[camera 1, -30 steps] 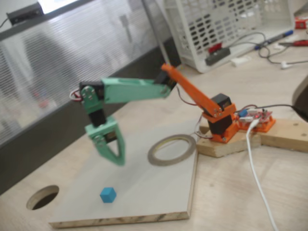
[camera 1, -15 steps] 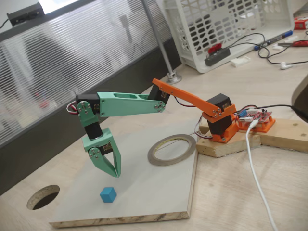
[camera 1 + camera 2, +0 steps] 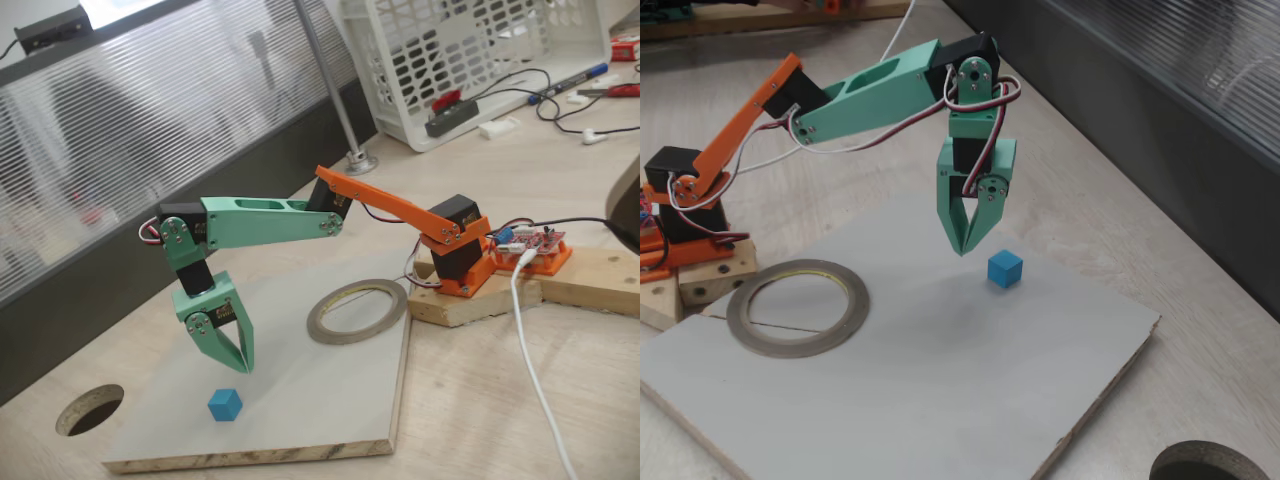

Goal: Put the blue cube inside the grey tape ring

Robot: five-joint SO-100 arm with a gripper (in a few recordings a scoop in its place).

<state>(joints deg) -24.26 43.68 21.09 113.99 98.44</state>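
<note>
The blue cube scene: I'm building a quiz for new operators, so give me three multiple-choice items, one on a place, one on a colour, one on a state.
1. Where is the blue cube?
A. inside the ring
B. on the board, outside the ring
C. in the basket

2. What colour is the arm's base?
A. orange
B. black
C. yellow

3. What is the gripper doing?
A. gripping the cube
B. holding the ring
C. holding nothing, above the board

Answers: B, the cube lies apart from the grey tape ring; A, the arm's base is orange; C, the fingertips hang beside the cube, off it.
</note>
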